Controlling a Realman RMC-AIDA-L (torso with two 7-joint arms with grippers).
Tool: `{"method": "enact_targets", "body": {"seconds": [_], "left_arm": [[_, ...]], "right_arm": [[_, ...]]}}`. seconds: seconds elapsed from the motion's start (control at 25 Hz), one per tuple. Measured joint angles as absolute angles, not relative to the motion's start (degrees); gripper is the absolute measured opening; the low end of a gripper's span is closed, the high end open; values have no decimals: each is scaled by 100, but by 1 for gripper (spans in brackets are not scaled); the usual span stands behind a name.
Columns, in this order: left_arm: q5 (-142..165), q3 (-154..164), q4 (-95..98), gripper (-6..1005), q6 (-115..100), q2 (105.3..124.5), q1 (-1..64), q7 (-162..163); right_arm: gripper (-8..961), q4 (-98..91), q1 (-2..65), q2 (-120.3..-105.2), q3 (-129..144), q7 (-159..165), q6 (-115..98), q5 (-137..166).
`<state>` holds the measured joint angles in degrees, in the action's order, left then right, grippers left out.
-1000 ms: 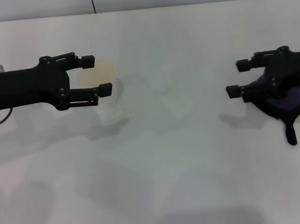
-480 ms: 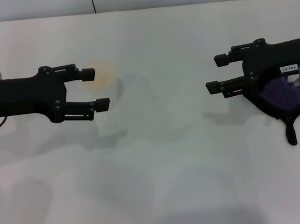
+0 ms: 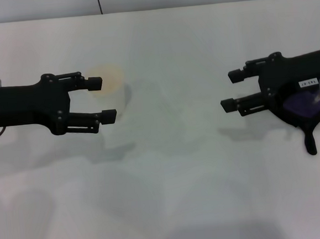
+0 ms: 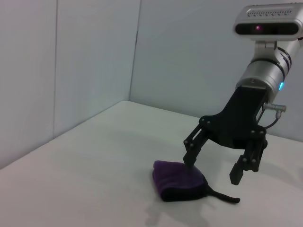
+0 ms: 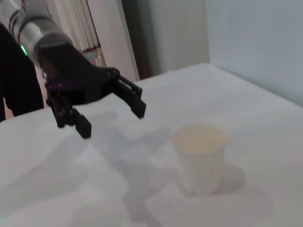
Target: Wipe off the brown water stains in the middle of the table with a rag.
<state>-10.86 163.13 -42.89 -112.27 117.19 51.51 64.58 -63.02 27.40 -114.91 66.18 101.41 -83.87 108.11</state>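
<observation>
Fingers spread wide on both my grippers: my left gripper (image 3: 105, 98) hovers just beside one white cup (image 3: 111, 93), my right gripper (image 3: 232, 90) hangs above one purple rag (image 3: 303, 108) lying on the table (image 3: 175, 168). No stain shows that I can make out.

White table (image 3: 171, 196), plain and matte, no pattern at all. Both tools are black: the left tool (image 3: 103, 99) black all over, the right tool (image 3: 232, 90) black too, with a small white label on its body. Under it sits the rag (image 4: 176, 180), deep purple with black edging and a black loop tab. The paper cup (image 5: 200, 157) is translucent white, its inside tinted pale orange-brown. From the left wrist view, the right arm's wrist shows silver with a cyan light.
</observation>
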Motion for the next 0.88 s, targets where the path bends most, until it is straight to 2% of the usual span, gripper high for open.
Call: {"method": "enact_targets", "body": {"seconds": [0.88], "left_arm": [[-1013,16313,-4289,858,-11249,11759,5064,6478]], "right_arm": [[754,-6610,2594,-11478,6539,10397,-8737,11251]]}}
